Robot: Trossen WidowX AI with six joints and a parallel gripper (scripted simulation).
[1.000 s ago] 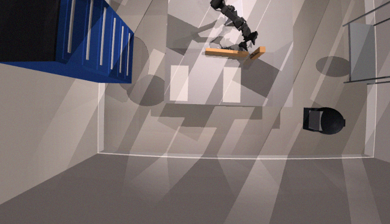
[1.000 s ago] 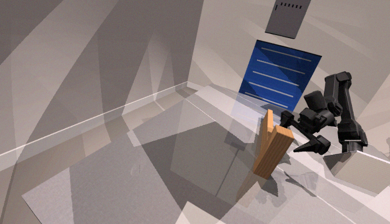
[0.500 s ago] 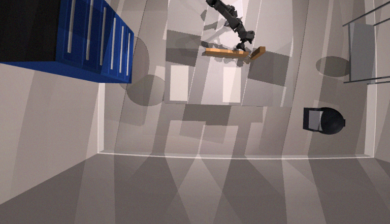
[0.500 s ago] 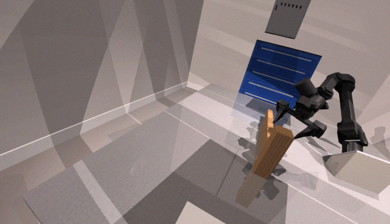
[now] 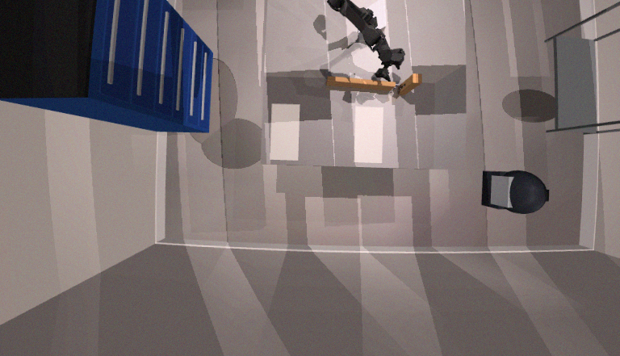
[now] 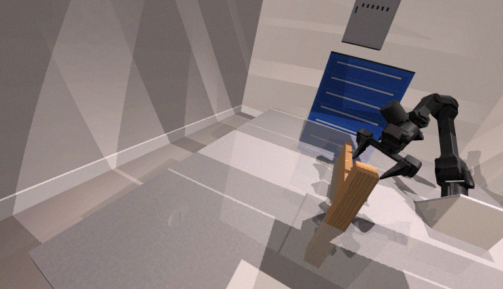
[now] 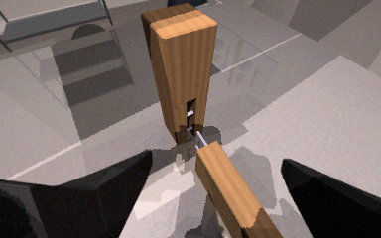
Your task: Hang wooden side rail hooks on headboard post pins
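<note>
The wooden headboard post point(image 5: 410, 85) point(image 6: 353, 196) point(image 7: 186, 64) stands upright. Its dark slot point(image 7: 190, 105) faces the rail, with a bright pin point(image 7: 190, 114) visible inside. The wooden side rail point(image 5: 356, 81) point(image 6: 338, 178) point(image 7: 230, 185) lies low along the table, its near end close to the post's foot. Steel hooks point(image 7: 201, 139) stick out of that end, just short of the slot by the look of it; the lower pin is unclear. My gripper point(image 5: 393, 73) point(image 6: 367, 168) point(image 7: 214, 161) is wide open and empty above the rail's hook end, one finger to each side in the wrist view.
The post rises directly ahead of the fingers, taller than the rail. A blue drawer cabinet point(image 5: 150, 60) point(image 6: 355, 89) stands beyond the table point(image 6: 148, 226). A grey box point(image 6: 374, 15) hangs on the wall. A dark rounded object point(image 5: 525, 192) and a grey rack point(image 5: 576, 82) are at the right.
</note>
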